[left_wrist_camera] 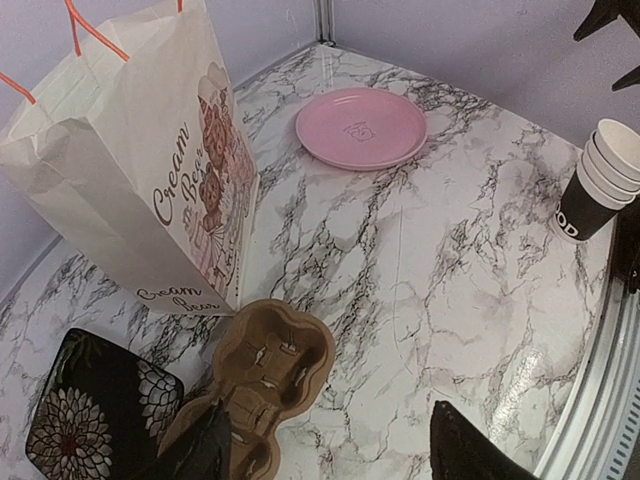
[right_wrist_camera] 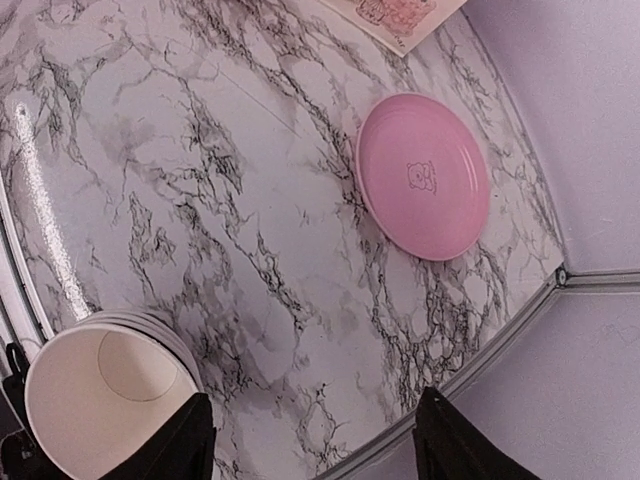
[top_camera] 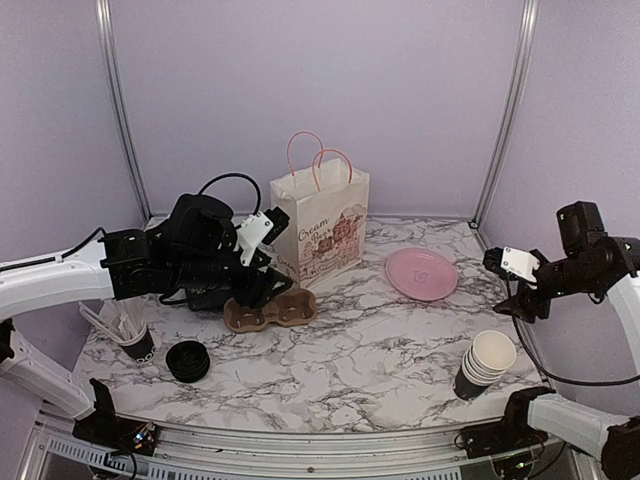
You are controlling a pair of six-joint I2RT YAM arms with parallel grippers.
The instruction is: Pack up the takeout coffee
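Though seen at a slant from the left wrist, read "Cream Bear" in brown script on the white paper bag [left_wrist_camera: 130,190], and again, smaller, along its foot. Made out only a white "OD" on the side of the stack of black paper cups [left_wrist_camera: 595,185]. Found no words on the pink plate [right_wrist_camera: 425,175], just a small bear outline at its centre. Saw the left arm reaching in low from its side, wrist tipped down, left claw [left_wrist_camera: 340,455] poised over the brown cardboard cup carrier [left_wrist_camera: 265,375], bag just ahead and to its left. Fingers spread wide, gripping nothing; could not judge contact with the carrier. Saw the right arm held high, wrist angled down toward the marble table [top_camera: 380,340], right claw [right_wrist_camera: 315,445] likewise parted and empty, cups just beside one finger and lower, plate well ahead. Spotted the stack of black lids [top_camera: 188,360] behind the left claw, apart from the cups.
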